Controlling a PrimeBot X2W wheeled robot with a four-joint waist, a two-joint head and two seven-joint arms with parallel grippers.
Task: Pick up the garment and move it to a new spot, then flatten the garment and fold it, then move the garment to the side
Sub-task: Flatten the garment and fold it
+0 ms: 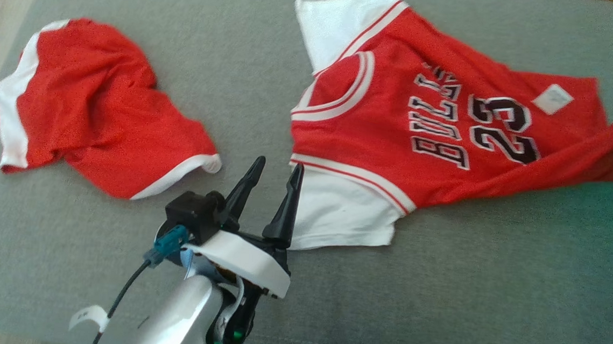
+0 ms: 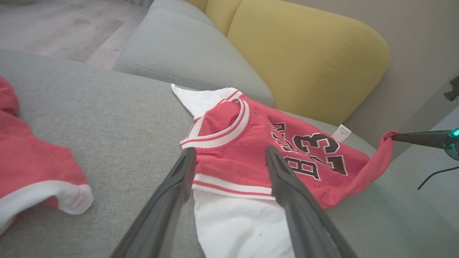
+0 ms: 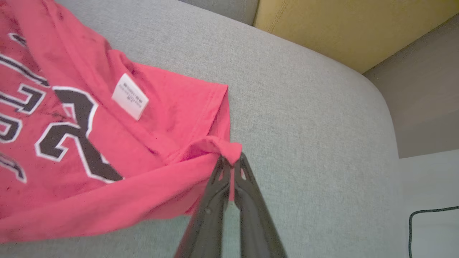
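The jersey (image 1: 439,122) is lying across the right half of the head view on the grey sofa (image 1: 229,42), lettering up. It's mostly spread out, but the lower edge is rolled into a ridge.

The robot's right hand (image 3: 232,163) is pinched tight on the hem corner at the far right of the frame, and that corner looks lifted off the cushion. Its left hand (image 1: 279,164) is wide open with nothing in it, tips just beside the white sleeve (image 1: 341,212) near bottom centre.

Reads to me like the flattening step. What I'd do:
- Bring the left hand down onto that sleeve or the striped trim above it and get a proper bite of fabric.
- Ease the two hands apart so the rolled edge unrolls.
- Stay low and slow, otherwise the whole thing just slides.
- Steer clear of the red shorts (image 1: 100,109) at the left.
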